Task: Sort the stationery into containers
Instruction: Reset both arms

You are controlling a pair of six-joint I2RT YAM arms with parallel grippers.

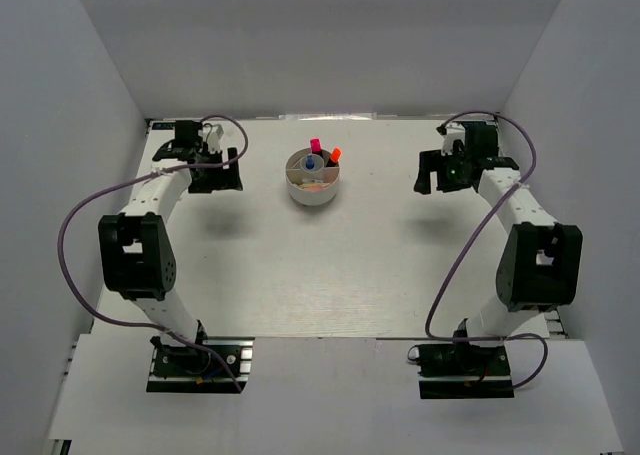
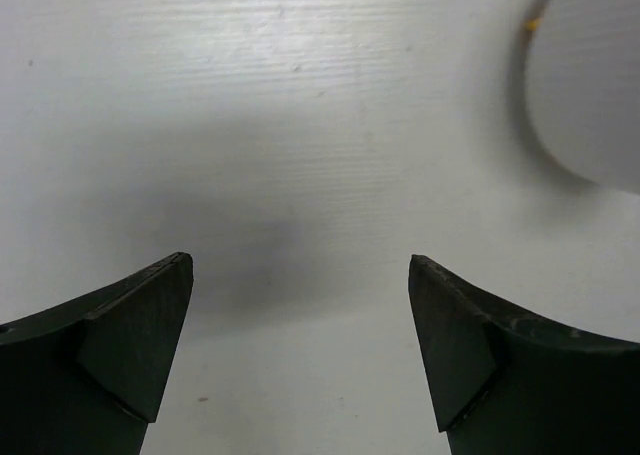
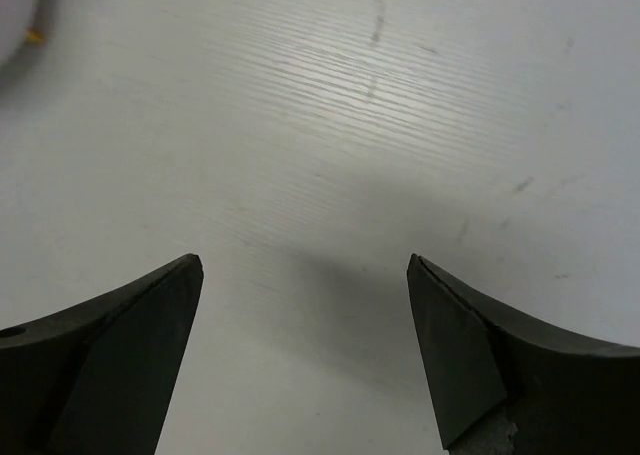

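The round white tub (image 1: 313, 188) stands at the far middle of the table. A pink-capped highlighter (image 1: 314, 146) and an orange-capped highlighter (image 1: 335, 155) stand upright in it, with a small blue-capped bottle (image 1: 311, 162) and small items between them. My left gripper (image 1: 226, 171) is open and empty, left of the tub; the tub's white wall (image 2: 590, 85) shows at the upper right of the left wrist view. My right gripper (image 1: 430, 172) is open and empty, right of the tub; a sliver of the tub (image 3: 15, 5) shows at the upper left of the right wrist view. Both wrist views show bare table between the fingers.
White walls enclose the table on the left, right and back. The arm bases (image 1: 195, 360) (image 1: 465, 365) sit at the near edge, with purple cables (image 1: 70, 225) looping beside each arm.
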